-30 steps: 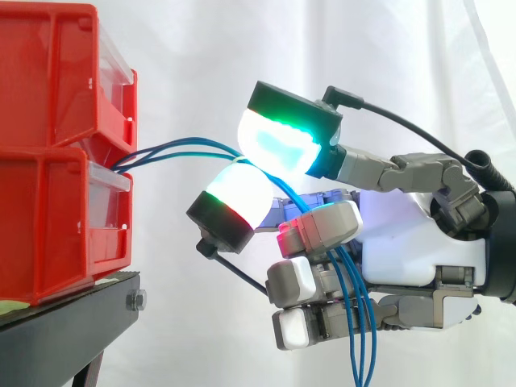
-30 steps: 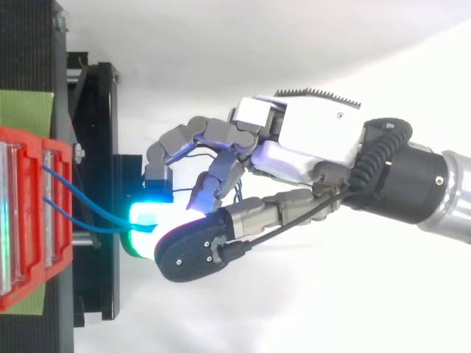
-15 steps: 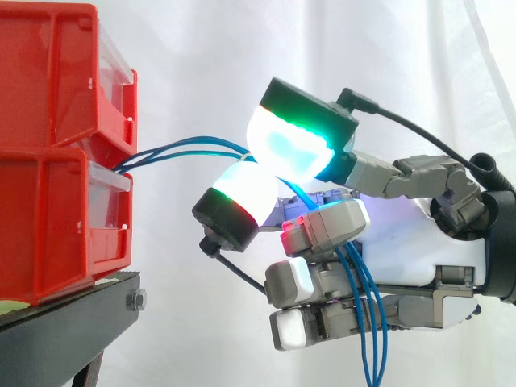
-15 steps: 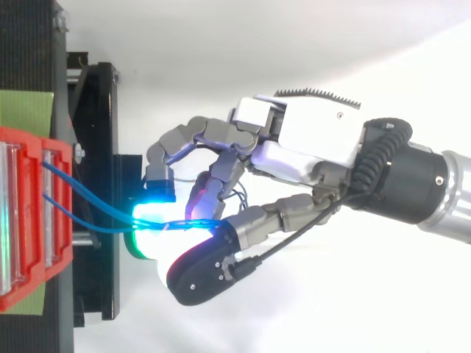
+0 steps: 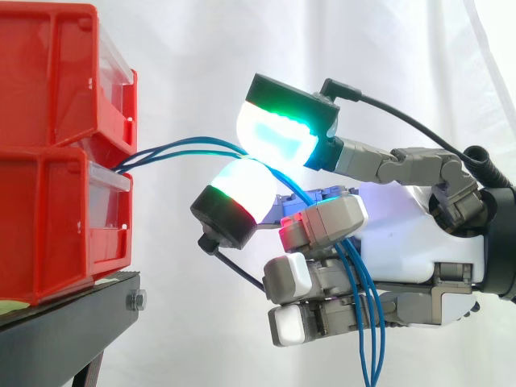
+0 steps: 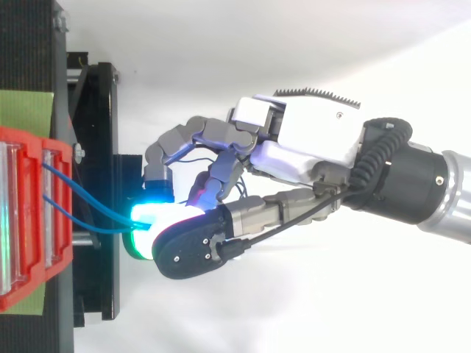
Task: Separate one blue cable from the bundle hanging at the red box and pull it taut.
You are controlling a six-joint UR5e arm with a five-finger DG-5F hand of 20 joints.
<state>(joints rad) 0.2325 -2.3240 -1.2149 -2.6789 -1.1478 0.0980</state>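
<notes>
Thin blue cables [image 5: 187, 145] leave the front of the stacked red plastic boxes [image 5: 56, 161] as a loose bundle, arc rightward in the air, and run into the narrow gap between the two large glowing pads [image 5: 274, 133] of the robot's grey and white hand [image 5: 419, 242]. From there they drape over its lower curled fingers and hang slack below it. Half a second ago the upper, green-and-cyan pad was swung away from the lower white one. It has since swung back and now sits close over it, so the pinch has reopened briefly and then closed again on the strands. From above, the hand [image 6: 309, 140] shows the same thing: the dark-backed pad, which had swung outward and uncovered the cables, is back over the glow. The hand is therefore closed, with the cables caught between those two pads and the other fingers curled beneath. This looks like a regrasp meant to thin out what is held, but several strands appear to enter the pinch together, and I cannot tell whether only one is gripped. The stretch from boxes to hand bows gently, so nothing is taut yet. The boxes sit square on the black metal surface [image 5: 64, 330] in front of the white curtain [image 5: 201, 48].
</notes>
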